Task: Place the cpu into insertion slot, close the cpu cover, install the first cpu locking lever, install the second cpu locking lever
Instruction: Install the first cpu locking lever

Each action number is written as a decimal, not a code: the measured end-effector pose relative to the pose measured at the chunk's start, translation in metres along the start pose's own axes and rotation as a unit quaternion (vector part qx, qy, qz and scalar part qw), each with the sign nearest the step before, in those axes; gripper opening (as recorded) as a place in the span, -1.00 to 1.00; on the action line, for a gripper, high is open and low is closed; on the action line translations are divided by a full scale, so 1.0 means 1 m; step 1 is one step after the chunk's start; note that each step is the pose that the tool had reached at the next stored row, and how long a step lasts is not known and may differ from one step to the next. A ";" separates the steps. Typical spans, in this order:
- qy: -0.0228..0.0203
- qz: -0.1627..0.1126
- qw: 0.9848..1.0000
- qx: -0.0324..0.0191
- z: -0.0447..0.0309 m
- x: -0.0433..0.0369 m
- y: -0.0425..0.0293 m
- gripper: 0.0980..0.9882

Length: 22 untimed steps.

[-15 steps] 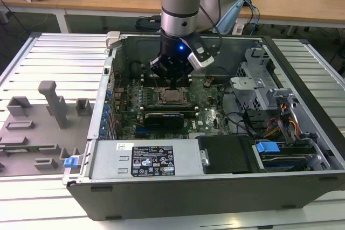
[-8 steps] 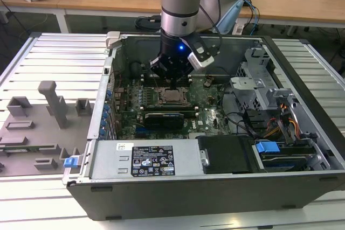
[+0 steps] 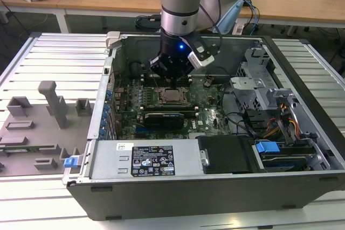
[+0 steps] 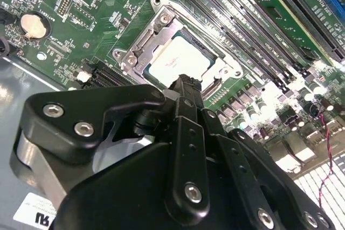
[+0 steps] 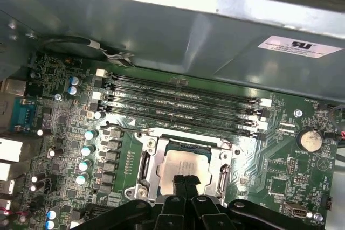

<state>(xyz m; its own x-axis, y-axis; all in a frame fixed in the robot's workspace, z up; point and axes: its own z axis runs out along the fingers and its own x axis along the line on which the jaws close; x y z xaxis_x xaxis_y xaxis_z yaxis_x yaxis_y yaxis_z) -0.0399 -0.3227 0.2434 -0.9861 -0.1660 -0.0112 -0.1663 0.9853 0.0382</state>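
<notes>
- Lying open on a slatted metal table (image 3: 59, 52), a computer case (image 3: 188, 197) shows its insides in the exterior view.
- The grey robot arm (image 3: 182, 4) reaches straight down into the case, over the green motherboard (image 3: 207, 106) (image 5: 275, 127).
- A long black graphics card (image 3: 164, 118) runs across the board, just beside the insertion slot (image 5: 188, 143) on the side nearer the exterior camera.
- Long narrow memory slots (image 5: 178, 98) (image 4: 242, 20) run side by side along another edge of the insertion slot.
- The gripper (image 3: 171, 76) (image 5: 186, 179) (image 4: 186, 82) hangs directly over the insertion slot. Its two black fingers (image 5: 179, 187) are pressed together with only a seam between them, and they hold nothing. Their tips overlap one edge of the chip in both wrist views; whether they touch it cannot be told.
- The cpu cover (image 5: 150, 162) (image 4: 156, 30) lies flat over the insertion slot, its window framing the chip.
- The cpu (image 3: 173, 96) (image 5: 186, 162) (image 4: 178, 60) sits seated in the insertion slot, silvery-tan top upward.
- A round coin cell (image 5: 311, 139) (image 4: 31, 25) sits on the board, well apart from the cpu.
</notes>
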 end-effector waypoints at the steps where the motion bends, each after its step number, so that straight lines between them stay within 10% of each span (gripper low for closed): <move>1: 0.000 0.000 1.000 0.000 -0.0048 -0.0001 0.0002 -0.98; 9: -0.001 0.000 1.000 0.000 -0.0112 0.0066 0.0017 -0.98; 22: -0.014 -0.001 1.000 0.002 -0.0113 0.0506 0.0121 -0.98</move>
<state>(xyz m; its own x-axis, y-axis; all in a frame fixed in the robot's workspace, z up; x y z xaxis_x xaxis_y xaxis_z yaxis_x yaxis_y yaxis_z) -0.0919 -0.3196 0.2546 -0.9854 -0.1661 -0.0382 -0.1674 0.9853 0.0342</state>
